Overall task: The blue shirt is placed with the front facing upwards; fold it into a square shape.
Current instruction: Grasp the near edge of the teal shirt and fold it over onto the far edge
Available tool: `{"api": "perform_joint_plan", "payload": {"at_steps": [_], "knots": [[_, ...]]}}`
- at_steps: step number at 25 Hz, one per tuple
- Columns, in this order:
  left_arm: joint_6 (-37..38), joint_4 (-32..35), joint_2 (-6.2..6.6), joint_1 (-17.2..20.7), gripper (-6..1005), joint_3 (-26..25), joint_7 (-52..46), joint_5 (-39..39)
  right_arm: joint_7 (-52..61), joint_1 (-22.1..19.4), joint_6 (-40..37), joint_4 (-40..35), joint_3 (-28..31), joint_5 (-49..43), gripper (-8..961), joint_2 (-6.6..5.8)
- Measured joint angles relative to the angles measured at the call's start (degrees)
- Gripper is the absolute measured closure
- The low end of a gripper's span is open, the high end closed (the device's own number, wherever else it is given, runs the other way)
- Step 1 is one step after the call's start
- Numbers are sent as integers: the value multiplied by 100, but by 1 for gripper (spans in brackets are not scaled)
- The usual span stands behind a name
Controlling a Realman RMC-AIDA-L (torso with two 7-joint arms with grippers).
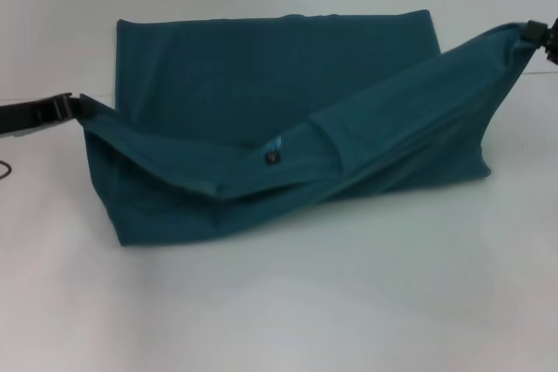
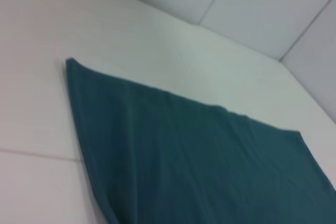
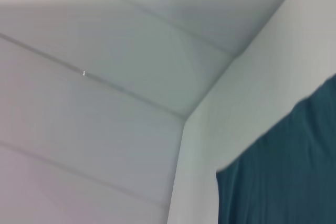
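Now both claws are clenched on the blue shirt (image 1: 288,102), left gripper (image 1: 77,107) and right gripper (image 1: 528,34) pinching opposite corners, soft cloth sagging between them.

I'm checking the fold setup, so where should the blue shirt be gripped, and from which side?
Probably at the two end corners of the raised front edge of the blue shirt, each approached from the outside. That is where the left gripper and right gripper hold it now, with the edge sagging between them and the right corner higher.
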Motion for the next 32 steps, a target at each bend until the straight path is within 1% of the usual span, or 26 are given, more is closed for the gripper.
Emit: {"api": "perform_joint_plan", "payload": {"at_steps": [3, 7, 12, 14, 18, 22, 26, 29, 32], "knots": [[-85, -30, 0, -22, 992, -95, 109, -132, 1, 6, 271, 51, 0, 145, 898, 30], [-248, -64, -1, -29, 992, -103, 194, -235, 2, 14, 581, 77, -1, 304, 895, 78], [-391, -157, 8, -130, 992, -101, 449, -382, 10, 105, 877, 112, -45, 370, 891, 137], [-466, -269, 33, -216, 992, -89, 550, -422, 10, 150, 965, 142, -77, 355, 890, 148], [-689, -453, 73, -365, 993, -81, 679, -436, -4, 217, 1139, 156, -106, 332, 887, 209], [-895, -545, 117, -481, 994, -75, 802, -446, -22, 250, 1353, 156, -107, 342, 884, 233], [-1071, -752, 160, -635, 993, -74, 921, -451, -45, 294, 1653, 156, -107, 353, 881, 316], [-1213, -914, 158, -755, 992, -75, 1096, -451, -86, 355, 1888, 155, -148, 345, 878, 398], [-1399, -1100, 150, -887, 993, -73, 1282, -451, -155, 397, 2082, 156, -218, 342, 876, 439]]}}
